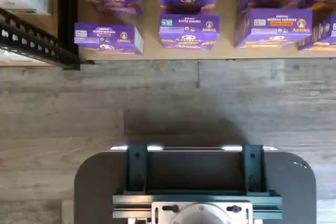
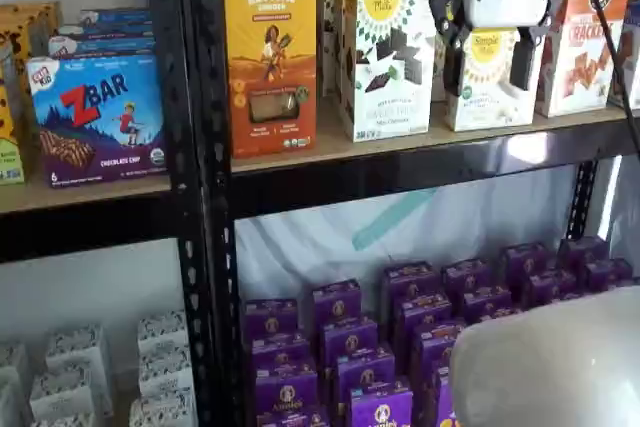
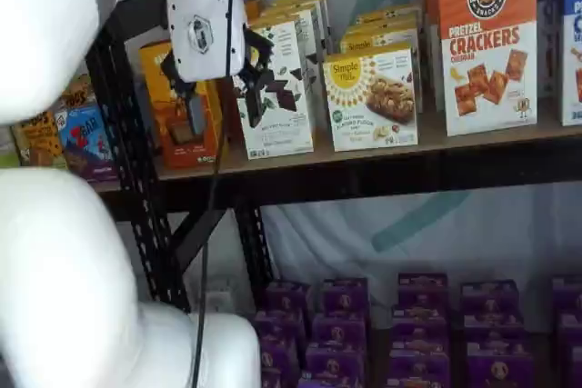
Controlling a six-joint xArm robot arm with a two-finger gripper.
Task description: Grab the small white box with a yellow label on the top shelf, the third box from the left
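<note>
We found the gripper (image 2: 488,57) hanging in front of the top shelf (image 2: 420,152), its two black fingers spread well apart with nothing between them. The small white Simple Mills box (image 2: 492,79) stood upright near the shelf's front edge, between the taller white Simple Mills carton with dark cookie squares (image 2: 388,52) and the orange pretzel crackers box (image 2: 580,32). In a shelf view the fingers framed the box, one toward each of its side edges, though how far in front of its face they hung we could not tell. In a shelf view the gripper (image 3: 218,88) appeared off to one side, the box (image 3: 373,97) fully exposed. The wrist view showed purple Annie's boxes (image 1: 190,31) and grey floor (image 1: 173,103).
</note>
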